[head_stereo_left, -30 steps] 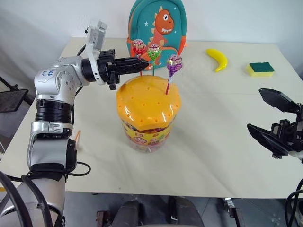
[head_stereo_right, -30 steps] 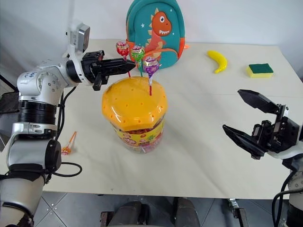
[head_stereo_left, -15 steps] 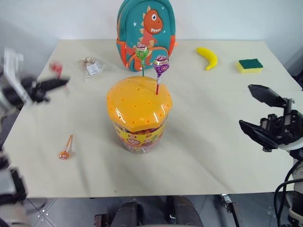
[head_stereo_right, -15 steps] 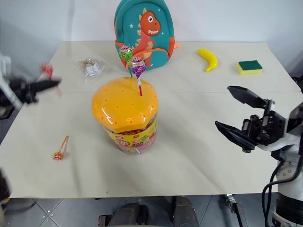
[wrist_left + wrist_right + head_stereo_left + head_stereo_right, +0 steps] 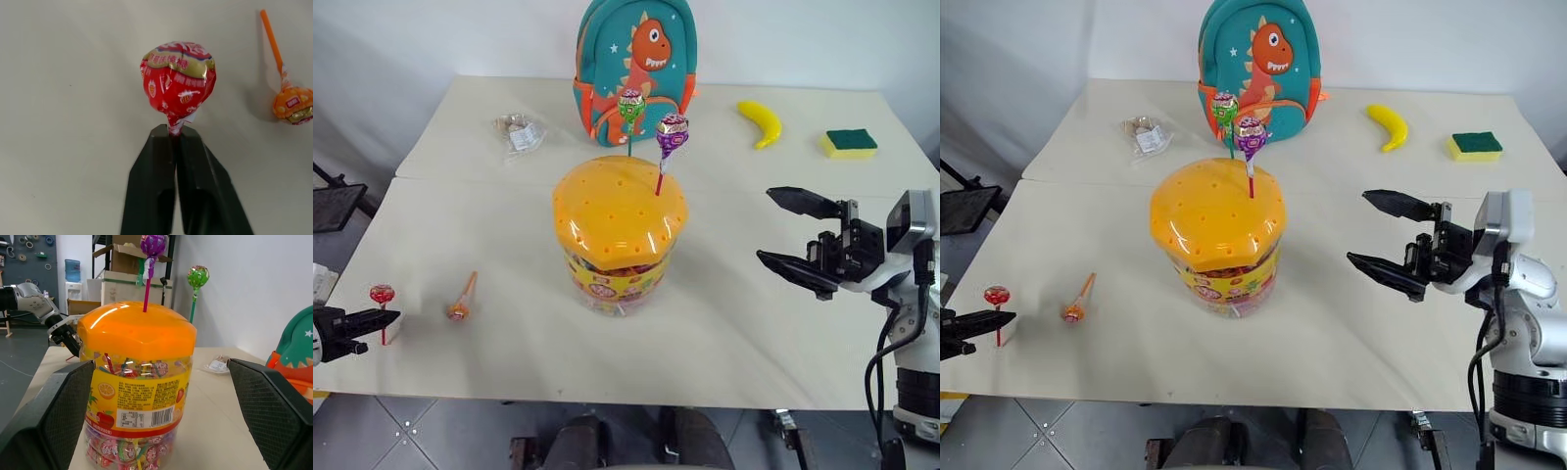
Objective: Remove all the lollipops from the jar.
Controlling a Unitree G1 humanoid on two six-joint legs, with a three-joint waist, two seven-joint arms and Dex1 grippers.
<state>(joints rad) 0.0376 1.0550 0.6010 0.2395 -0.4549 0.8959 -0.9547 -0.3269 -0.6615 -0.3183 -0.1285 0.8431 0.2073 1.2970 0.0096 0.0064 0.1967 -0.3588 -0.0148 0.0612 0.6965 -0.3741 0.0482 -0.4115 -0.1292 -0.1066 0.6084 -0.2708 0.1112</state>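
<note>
The jar (image 5: 619,220), a clear tub with a domed orange lid, stands mid-table. A green lollipop (image 5: 630,103) and a purple lollipop (image 5: 672,130) stick up from holes in the far side of the lid. An orange lollipop (image 5: 459,310) lies on the table to the jar's left. My left gripper (image 5: 382,318) is low at the table's front left edge, shut on the stick of a red lollipop (image 5: 178,81), just under the candy. My right gripper (image 5: 766,225) hovers to the right of the jar, open and empty, its fingers pointing at the jar.
A teal dinosaur backpack (image 5: 636,59) stands behind the jar. A small clear packet (image 5: 518,132) lies at the back left. A banana (image 5: 762,122) and a green-and-yellow sponge (image 5: 849,143) lie at the back right.
My left arm swung from the jar's lid out to the left and down to the table's front edge, carrying the red lollipop. The right gripper edged toward the jar.
</note>
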